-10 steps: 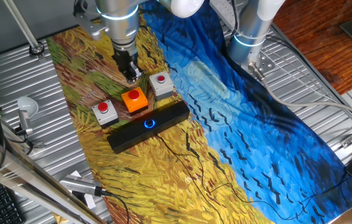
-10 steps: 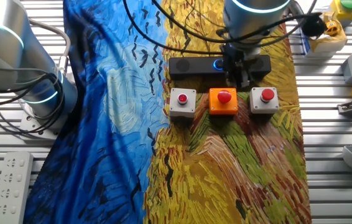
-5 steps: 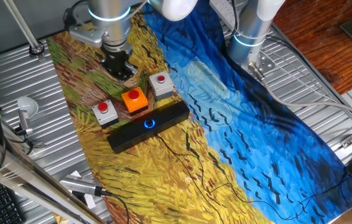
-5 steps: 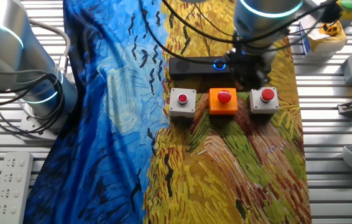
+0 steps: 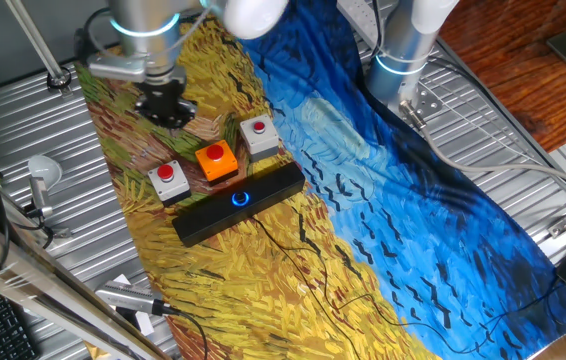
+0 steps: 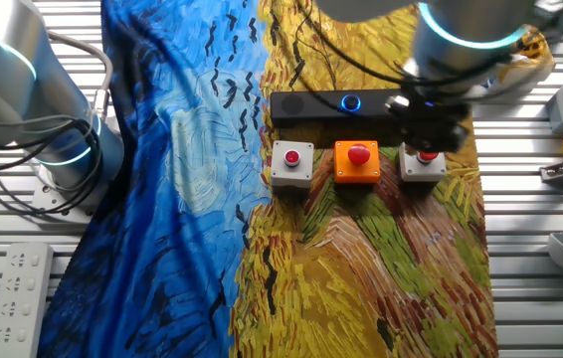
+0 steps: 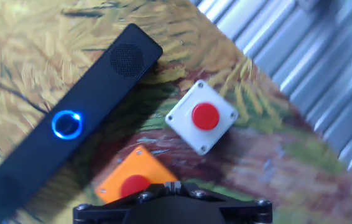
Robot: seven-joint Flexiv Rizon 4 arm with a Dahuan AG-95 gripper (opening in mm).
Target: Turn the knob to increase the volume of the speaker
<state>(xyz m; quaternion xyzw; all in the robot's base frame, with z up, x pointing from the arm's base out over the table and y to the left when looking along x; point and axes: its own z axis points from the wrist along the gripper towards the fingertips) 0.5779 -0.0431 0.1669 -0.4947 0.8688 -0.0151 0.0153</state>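
The speaker (image 5: 201, 221) is a long black bar lying on the painted cloth, with the blue-lit knob (image 5: 240, 198) at its middle. Both show in the other fixed view, the speaker (image 6: 303, 104) and the knob (image 6: 351, 101). In the hand view the speaker (image 7: 111, 78) runs diagonally with the knob (image 7: 67, 124) at left. My gripper (image 5: 166, 106) hangs above the cloth, beyond the button boxes and away from the speaker. In the other fixed view the gripper (image 6: 429, 127) is over the right grey box. In the hand view the gripper (image 7: 173, 185) has its fingertips together and empty.
Three red-button boxes stand in a row beside the speaker: grey (image 5: 168, 180), orange (image 5: 217, 162), grey (image 5: 259, 134). A second robot base (image 5: 400, 60) stands beside the blue cloth. A thin cable (image 5: 293, 240) runs from the speaker. Metal ribbed table (image 5: 23, 130) surrounds the cloth.
My gripper has moved away from above the speaker and the orange box, past the row of boxes toward the cloth's edge. The speaker and boxes have not moved.
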